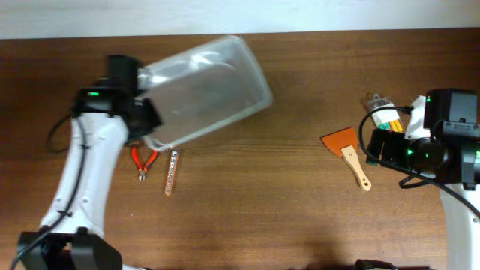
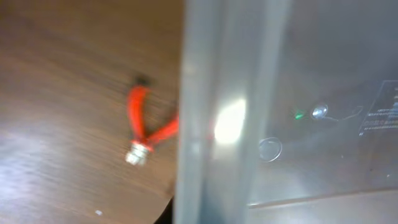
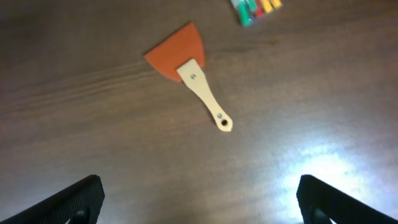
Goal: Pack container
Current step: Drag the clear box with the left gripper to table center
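The container [image 1: 210, 90] is a clear plastic tub held tilted above the back left of the table. My left gripper [image 1: 144, 114] is at its near-left corner and appears shut on the rim. In the left wrist view the container's rim and wall [image 2: 211, 124] fill the middle and right, and my fingers are hidden. My right gripper [image 3: 199, 199] is open and empty over bare wood at the right [image 1: 377, 148].
Red-handled pliers [image 1: 142, 161] [image 2: 146, 127] and a thin metal strip [image 1: 171, 182] lie just in front of the container. An orange scraper with a wooden handle [image 1: 347, 152] [image 3: 189, 68] and a small pack of coloured items [image 1: 382, 112] [image 3: 256, 9] lie by the right gripper.
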Robot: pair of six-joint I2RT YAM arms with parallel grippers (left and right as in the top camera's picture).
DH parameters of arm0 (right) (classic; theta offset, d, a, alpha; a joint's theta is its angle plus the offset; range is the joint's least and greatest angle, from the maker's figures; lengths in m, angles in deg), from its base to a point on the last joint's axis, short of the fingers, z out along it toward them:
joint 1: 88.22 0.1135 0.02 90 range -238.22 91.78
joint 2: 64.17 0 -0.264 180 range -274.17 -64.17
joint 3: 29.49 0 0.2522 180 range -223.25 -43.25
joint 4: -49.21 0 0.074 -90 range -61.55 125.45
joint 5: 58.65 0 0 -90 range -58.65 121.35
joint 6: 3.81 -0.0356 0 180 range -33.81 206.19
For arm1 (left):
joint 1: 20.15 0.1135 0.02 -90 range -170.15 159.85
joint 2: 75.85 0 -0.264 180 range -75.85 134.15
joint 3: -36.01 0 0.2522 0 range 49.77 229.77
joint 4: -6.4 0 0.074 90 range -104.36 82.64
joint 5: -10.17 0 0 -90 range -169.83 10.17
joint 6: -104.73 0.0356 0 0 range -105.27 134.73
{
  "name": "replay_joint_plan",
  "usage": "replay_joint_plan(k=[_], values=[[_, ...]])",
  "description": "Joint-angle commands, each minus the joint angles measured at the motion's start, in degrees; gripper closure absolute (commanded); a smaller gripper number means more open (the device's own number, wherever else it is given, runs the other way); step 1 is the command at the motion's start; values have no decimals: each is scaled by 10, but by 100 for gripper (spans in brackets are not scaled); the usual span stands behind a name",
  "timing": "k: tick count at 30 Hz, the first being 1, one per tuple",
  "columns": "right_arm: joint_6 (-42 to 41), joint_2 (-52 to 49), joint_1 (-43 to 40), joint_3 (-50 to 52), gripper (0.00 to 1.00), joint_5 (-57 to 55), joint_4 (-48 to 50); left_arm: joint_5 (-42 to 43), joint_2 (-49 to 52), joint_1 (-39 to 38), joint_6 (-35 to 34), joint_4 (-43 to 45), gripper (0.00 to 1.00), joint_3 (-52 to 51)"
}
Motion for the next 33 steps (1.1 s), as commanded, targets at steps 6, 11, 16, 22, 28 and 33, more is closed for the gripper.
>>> replay_joint_plan(k=[6,11,16,22,28,33], values=[[-5,2,-4,-9,1,-9,0,1,18,-153,1,-2,98,-20],[-5,2,-3,-9,1,-9,-1,-23,58,-188,3,7,98,-27],[-5,2,-3,-9,1,-9,-2,-25,102,-183,3,32,98,-27],[-5,2,-3,-9,1,-9,-2,-25,158,-180,3,38,98,-27],[-5,2,-3,-9,1,-9,-2,-25,199,-180,3,35,98,-28],[-5,2,-3,-9,1,-9,-2,-28,214,-180,3,32,93,-29]])
